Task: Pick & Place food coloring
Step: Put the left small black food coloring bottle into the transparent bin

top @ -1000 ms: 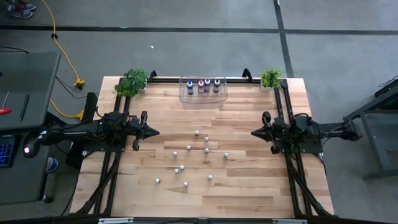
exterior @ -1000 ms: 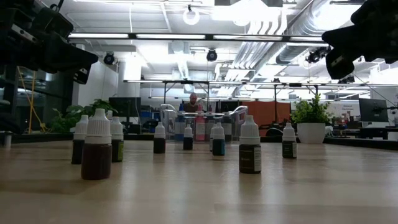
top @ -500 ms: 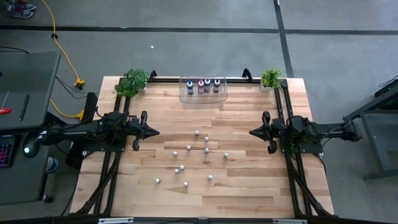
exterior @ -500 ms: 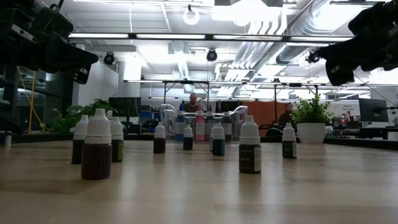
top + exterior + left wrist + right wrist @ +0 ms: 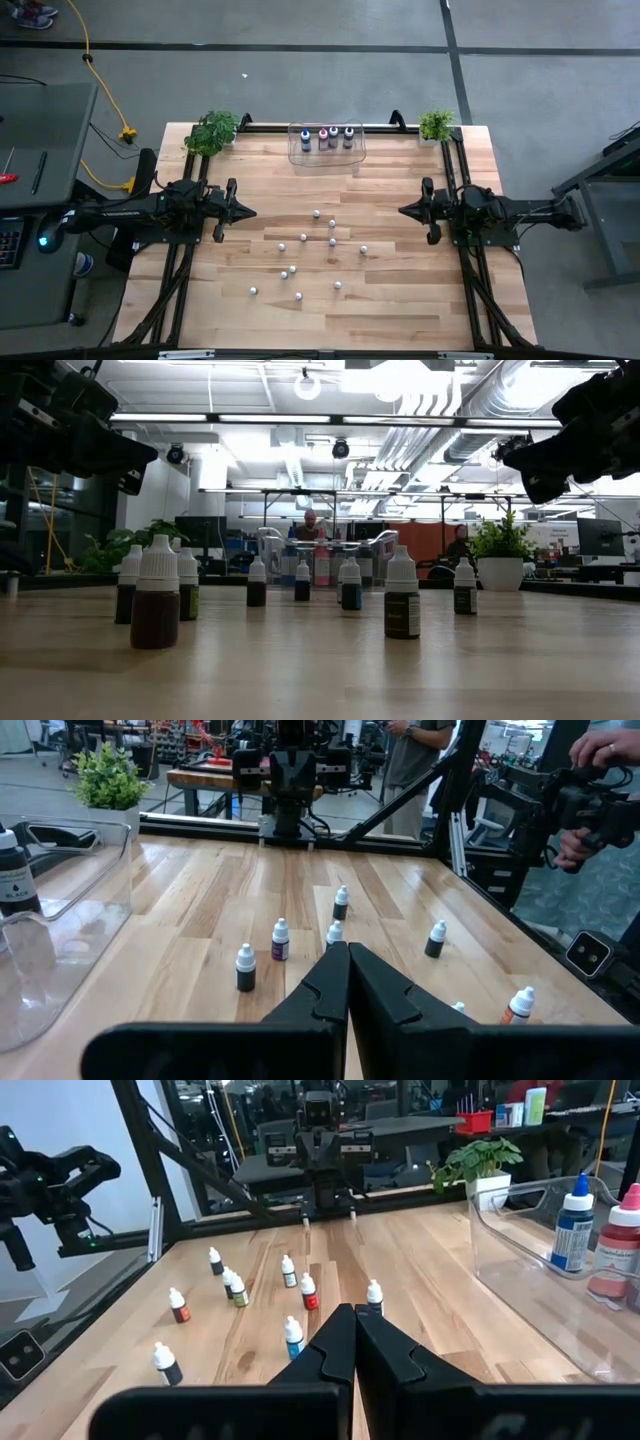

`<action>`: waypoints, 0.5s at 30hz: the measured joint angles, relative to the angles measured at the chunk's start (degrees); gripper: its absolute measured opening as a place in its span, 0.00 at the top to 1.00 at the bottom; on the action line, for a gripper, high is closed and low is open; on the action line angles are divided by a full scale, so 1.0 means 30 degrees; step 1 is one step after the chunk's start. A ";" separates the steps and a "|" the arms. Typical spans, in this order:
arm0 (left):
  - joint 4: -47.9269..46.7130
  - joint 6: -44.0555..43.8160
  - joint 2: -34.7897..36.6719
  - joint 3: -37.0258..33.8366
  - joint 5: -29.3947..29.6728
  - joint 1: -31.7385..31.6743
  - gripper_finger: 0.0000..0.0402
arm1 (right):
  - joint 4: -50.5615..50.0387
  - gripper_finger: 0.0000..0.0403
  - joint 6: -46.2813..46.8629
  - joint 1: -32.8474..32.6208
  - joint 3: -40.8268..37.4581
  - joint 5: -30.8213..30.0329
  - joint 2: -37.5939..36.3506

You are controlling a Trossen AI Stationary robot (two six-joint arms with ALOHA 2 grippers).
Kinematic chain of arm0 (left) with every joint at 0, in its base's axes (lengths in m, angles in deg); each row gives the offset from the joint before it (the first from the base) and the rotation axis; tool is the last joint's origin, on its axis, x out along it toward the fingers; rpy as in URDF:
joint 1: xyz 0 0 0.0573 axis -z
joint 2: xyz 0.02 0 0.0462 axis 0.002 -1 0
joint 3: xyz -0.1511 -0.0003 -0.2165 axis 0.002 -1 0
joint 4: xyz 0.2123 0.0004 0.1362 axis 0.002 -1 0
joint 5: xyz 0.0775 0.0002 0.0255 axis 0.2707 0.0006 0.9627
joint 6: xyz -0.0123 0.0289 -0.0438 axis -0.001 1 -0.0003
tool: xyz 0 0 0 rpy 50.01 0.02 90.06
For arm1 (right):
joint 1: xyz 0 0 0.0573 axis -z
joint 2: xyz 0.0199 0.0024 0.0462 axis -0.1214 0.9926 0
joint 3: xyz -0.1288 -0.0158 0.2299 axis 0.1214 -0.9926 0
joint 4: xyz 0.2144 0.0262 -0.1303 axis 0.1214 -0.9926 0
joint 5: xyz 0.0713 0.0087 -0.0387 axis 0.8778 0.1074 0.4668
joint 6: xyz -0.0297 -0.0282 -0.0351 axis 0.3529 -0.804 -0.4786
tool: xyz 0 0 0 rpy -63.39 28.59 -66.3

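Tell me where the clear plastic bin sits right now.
In the high view, the clear plastic bin sits at the table's far edge, midway between the two potted plants, with four larger bottles standing inside it.

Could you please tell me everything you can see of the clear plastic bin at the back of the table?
The clear plastic bin is a see-through, glossy, rounded-cornered tub standing upright on the wooden table at the middle of its far edge, between the two potted plants. Four larger bottles stand upright inside in a row: blue, pink and dark-bodied ones. The small bottles stand apart from it on the open table. Neither arm touches it.
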 joint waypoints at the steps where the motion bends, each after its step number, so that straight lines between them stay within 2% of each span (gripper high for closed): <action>1: 0.0000 0.0000 -0.0006 -0.0006 0.0000 0.0000 0.99 | 0.0000 1.00 0.0000 0.0000 0.0000 -0.0006 0.0005; 9: 0.0000 0.0000 0.0000 -0.0007 0.0000 -0.0003 0.99 | 0.0051 1.00 -0.0121 0.0000 -0.0007 0.0378 0.0005; 15: 0.0000 0.0000 0.0000 -0.0007 -0.0007 0.0000 0.99 | 0.0087 1.00 -0.1689 -0.0007 -0.0007 0.0876 0.0005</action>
